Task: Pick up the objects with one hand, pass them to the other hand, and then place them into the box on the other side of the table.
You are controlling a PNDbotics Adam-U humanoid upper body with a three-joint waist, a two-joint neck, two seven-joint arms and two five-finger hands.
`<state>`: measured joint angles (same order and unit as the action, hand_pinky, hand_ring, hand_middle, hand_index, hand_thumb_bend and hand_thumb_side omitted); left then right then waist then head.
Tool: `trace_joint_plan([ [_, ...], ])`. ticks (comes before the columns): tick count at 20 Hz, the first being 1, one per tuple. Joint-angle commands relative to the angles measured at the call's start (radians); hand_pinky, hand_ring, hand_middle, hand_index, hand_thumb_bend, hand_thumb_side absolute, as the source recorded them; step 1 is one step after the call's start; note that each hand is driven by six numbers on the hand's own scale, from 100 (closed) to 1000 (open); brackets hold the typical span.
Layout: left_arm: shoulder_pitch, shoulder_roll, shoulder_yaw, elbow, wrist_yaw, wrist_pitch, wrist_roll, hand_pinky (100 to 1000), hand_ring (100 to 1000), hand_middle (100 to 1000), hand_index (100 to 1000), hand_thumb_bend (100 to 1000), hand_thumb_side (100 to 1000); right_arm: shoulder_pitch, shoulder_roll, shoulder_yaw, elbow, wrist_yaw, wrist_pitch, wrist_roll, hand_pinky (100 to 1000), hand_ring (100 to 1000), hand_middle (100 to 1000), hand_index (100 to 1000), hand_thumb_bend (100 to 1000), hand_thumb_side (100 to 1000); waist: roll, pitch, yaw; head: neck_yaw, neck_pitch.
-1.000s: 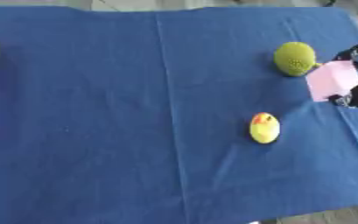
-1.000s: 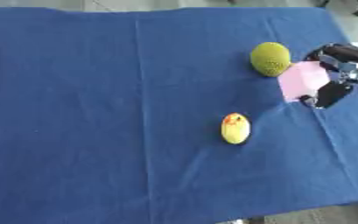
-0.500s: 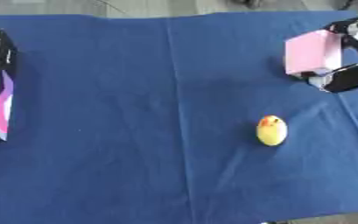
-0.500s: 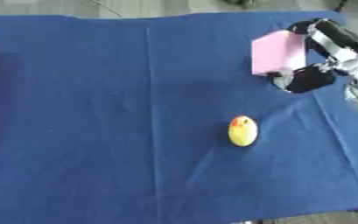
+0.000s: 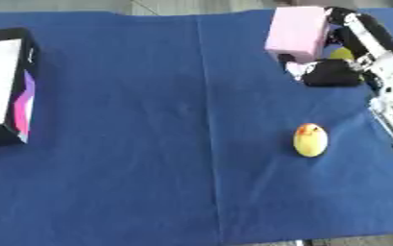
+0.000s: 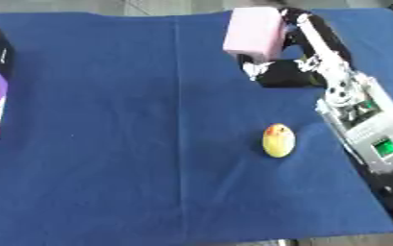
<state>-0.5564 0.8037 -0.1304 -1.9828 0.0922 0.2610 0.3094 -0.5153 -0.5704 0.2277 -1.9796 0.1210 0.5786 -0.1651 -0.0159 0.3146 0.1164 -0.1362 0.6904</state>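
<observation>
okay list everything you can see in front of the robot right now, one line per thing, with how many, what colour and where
Table cloth: one, blue, covering the whole work surface.
Box: one, black rim with white inside and a purple-pink side, at the left edge.
Pink block: one, pink, held up at the upper right.
Yellow toy: one, yellow with a red-orange mark, lying on the cloth right of centre.
Yellow-green object: one, mostly hidden behind the hand, upper right.
Right hand: one, black, closed on the pink block, arm entering from the right.
Left hand: not in view.

A blue-clothed table (image 5: 132, 158) carries a yellow egg-shaped toy (image 5: 310, 140) and a box (image 5: 6, 91).
</observation>
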Motion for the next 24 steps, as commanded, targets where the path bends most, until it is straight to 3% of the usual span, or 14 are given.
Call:
trace_joint_plan([
  [1, -0.037, 0.07, -0.01, -0.017, -0.015, 0.014, -0.048, 731, 754, 766, 899, 100, 761, -0.032, 0.049, 0.057, -0.02, -0.009, -0.007, -0.042, 825, 482, 400, 641, 100, 100, 0.005, -0.031, 0.0, 0.011, 0.009],
  [7, -0.107, 0.112, -0.052, -0.017, -0.033, 0.05, -0.148, 739, 758, 768, 898, 100, 748, -0.067, 0.137, 0.152, -0.02, 0.012, 0.026, -0.12, 819, 484, 406, 650, 100, 100, 0.009, -0.032, 0.009, 0.019, 0.013],
  [11, -0.156, 0.133, -0.096, -0.017, -0.044, 0.087, -0.24, 747, 761, 770, 900, 107, 745, -0.094, 0.154, 0.213, -0.02, 0.024, 0.063, -0.164, 816, 485, 407, 650, 100, 100, 0.011, -0.033, 0.017, 0.016, 0.014],
  [15, -0.169, 0.133, -0.1, -0.017, -0.056, 0.101, -0.273, 747, 761, 770, 900, 107, 745, -0.099, 0.157, 0.229, -0.02, 0.025, 0.072, -0.183, 816, 485, 407, 650, 100, 100, 0.011, -0.033, 0.019, 0.015, 0.013],
  [17, -0.178, 0.145, -0.119, -0.017, -0.063, 0.11, -0.288, 792, 793, 801, 918, 185, 626, -0.118, 0.173, 0.25, -0.02, 0.035, 0.066, -0.174, 813, 484, 405, 647, 100, 100, 0.021, -0.032, 0.024, 0.014, 0.016],
  [20, -0.237, 0.174, -0.183, -0.017, -0.089, 0.142, -0.328, 807, 800, 807, 918, 230, 553, -0.161, 0.197, 0.3, -0.02, 0.054, 0.09, -0.162, 812, 485, 405, 647, 100, 100, 0.026, -0.028, 0.027, 0.018, 0.011],
  [24, -0.314, 0.16, -0.284, -0.017, -0.147, 0.203, -0.39, 828, 815, 823, 917, 321, 477, -0.178, 0.213, 0.339, -0.02, 0.079, 0.124, -0.144, 812, 486, 407, 647, 100, 100, 0.028, -0.029, 0.041, 0.014, 0.007],
])
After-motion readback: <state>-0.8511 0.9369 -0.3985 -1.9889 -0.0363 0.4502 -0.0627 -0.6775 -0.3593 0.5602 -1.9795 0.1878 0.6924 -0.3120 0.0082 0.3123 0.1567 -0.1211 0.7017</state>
